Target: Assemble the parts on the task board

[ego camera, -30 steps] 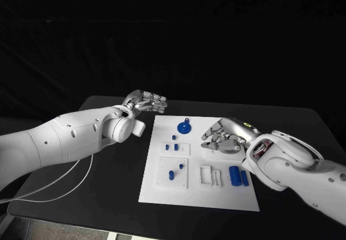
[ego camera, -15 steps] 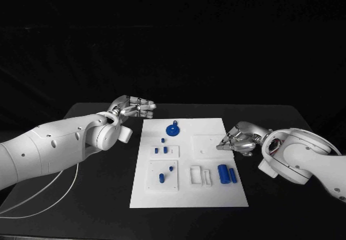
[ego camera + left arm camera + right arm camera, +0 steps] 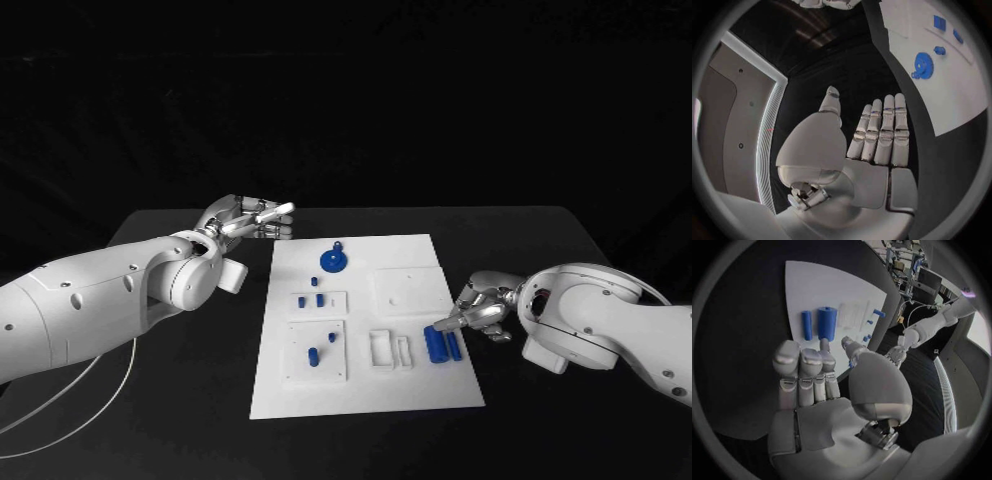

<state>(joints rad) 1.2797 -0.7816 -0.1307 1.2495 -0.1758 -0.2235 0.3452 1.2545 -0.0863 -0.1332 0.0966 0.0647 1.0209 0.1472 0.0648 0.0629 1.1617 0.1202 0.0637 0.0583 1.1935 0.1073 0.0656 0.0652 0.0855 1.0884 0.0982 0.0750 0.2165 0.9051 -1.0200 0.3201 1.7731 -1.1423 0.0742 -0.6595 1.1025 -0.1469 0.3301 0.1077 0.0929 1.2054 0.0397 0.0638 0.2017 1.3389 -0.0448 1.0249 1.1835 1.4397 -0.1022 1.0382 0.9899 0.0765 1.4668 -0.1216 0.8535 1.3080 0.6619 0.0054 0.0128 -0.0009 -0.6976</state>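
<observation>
While my right hand [image 3: 483, 312] slid from the middle of the task board [image 3: 368, 390] to its right edge, it came beside the two blue cylinders [image 3: 446, 342]. Its fingers were a little apart and held nothing, so I judged picking one up came next. My left hand [image 3: 248, 217] waited flat and open over the counter [image 3: 173, 420].

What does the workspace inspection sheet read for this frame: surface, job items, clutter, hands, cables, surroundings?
Surface: black table, bare around the board.
Job's things: white task board mid-table; blue gear at its far end, small blue parts mid-board, two blue cylinders on its right side.
Clutter: nothing seen.
Hands: left hand off the board, empty; right hand by the cylinders, contact unclear.
Cables: white cable under the left arm.
Surroundings: dark backdrop.
</observation>
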